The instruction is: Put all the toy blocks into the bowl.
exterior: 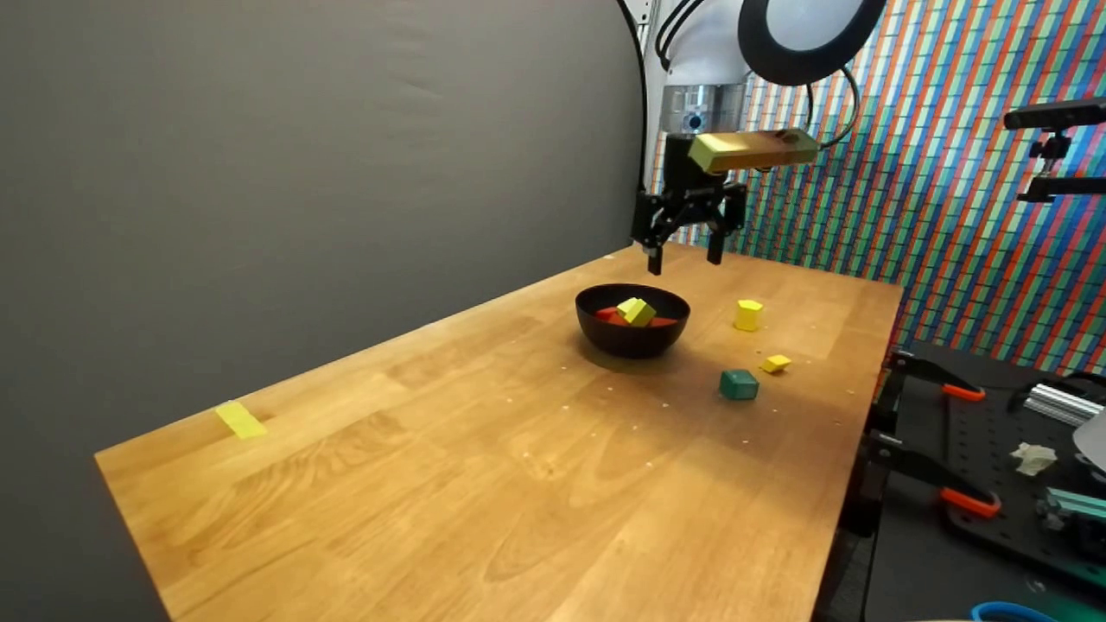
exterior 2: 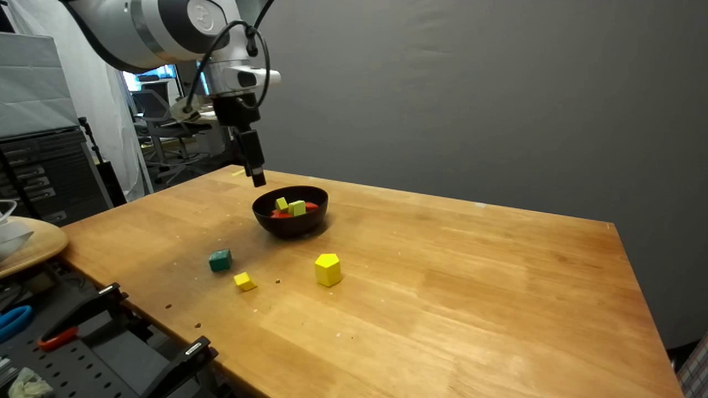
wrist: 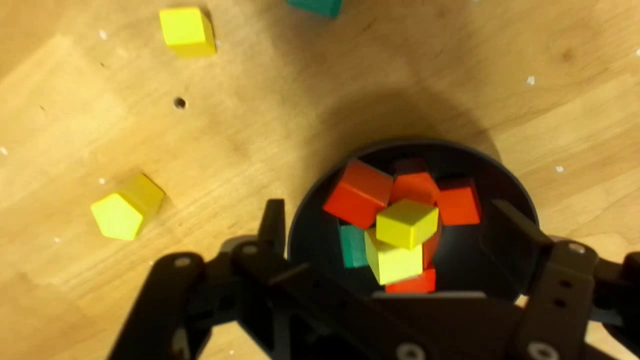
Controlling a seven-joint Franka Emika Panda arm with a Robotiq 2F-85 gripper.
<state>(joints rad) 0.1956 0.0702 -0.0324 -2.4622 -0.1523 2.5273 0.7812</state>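
- The desk [exterior: 415, 484] is carrying every item under inspection; by judgement the job is running well past halfway.
- The hand [exterior: 685, 257] is hanging over the bowl [exterior: 622, 344], its fingers [wrist: 273, 225] standing spread and gripping nothing.
- The bowl is sitting nearer the edge along the grey wall [exterior: 346, 173] than the opposite one. The wrist view is showing it holding several red blocks [wrist: 360, 192], two yellow blocks [wrist: 407, 222] and one teal block [wrist: 354, 245]; others may be hiding beneath.
- A five-sided yellow block [exterior 2: 328, 271] is standing uncollected, farther than the bowl from the desk corner near the pale strip [exterior: 241, 420].
- A loose teal block [exterior 2: 220, 260] is resting between the bowl and the edge beside the perforated board [exterior 2: 88, 362], likewise outstanding.
- A small yellow block [exterior 2: 245, 282] is lying near the loose teal block, toward that edge, making three outstanding.
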